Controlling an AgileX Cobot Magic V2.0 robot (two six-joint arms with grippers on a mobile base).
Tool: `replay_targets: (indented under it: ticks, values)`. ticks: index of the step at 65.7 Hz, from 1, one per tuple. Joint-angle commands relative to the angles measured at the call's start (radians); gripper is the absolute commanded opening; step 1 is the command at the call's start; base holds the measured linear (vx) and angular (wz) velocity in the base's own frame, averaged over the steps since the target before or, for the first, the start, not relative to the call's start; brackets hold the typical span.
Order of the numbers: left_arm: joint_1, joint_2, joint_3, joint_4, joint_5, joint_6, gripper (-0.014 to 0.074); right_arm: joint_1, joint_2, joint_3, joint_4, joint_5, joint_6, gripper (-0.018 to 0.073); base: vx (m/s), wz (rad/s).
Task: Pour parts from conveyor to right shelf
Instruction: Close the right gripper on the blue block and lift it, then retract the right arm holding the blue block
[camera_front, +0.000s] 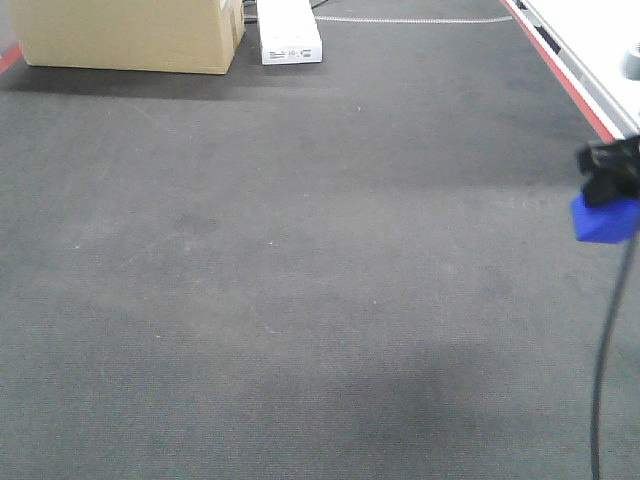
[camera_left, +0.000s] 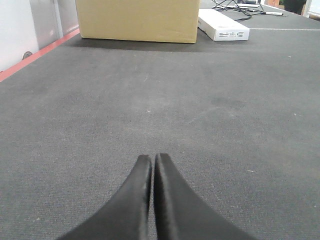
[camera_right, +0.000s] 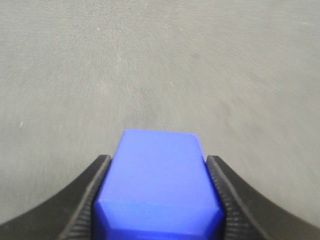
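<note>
One of the parts, a bright blue block, hangs above the conveyor at the far right of the front view. My right gripper is shut on it. The right wrist view shows the block clamped between both black ribbed fingers, with the belt blurred beyond it. My left gripper is shut with nothing in it, well above the belt. The right shelf is out of view.
A cardboard box and a flat white box stand at the belt's far end. A red stripe and a white rail run along the right edge. A dark cable hangs below the right gripper.
</note>
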Motion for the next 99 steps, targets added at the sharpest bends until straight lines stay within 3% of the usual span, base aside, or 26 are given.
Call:
replay_targets:
  ticks: [1, 16, 43, 59, 75, 99]
  values:
    - [-0.004, -0.013, -0.019, -0.008, -0.074, -0.008, -0.0006, -0.004, -0.178, 0.111, 0.009, -0.167, -0.014, -0.0005, 0.00, 0.00]
    - [-0.004, -0.013, -0.019, -0.008, -0.074, -0.008, -0.0006, -0.004, -0.494, 0.454, 0.022, -0.400, -0.013, -0.0005, 0.00, 0.00]
    - [-0.004, -0.013, -0.019, -0.008, -0.074, -0.008, -0.0006, -0.004, -0.880, 0.791, 0.021, -0.614, -0.058, -0.0005, 0.00, 0.00]
    - [-0.004, -0.013, -0.019, -0.008, -0.074, -0.008, -0.0006, -0.004, -1.158, 0.970, 0.020, -0.640, -0.078, -0.0005, 0.00, 0.00]
    - [-0.004, -0.013, -0.019, -0.008, -0.074, -0.008, -0.0006, -0.004, -1.390, 1.023, -0.024, -0.664, -0.081, -0.0005, 0.00, 0.00]
    - [-0.004, -0.013, -0.019, -0.008, -0.074, -0.008, -0.0006, -0.004, -1.400, 1.023, -0.034, -0.617, -0.080, -0.0005, 0.00, 0.00]
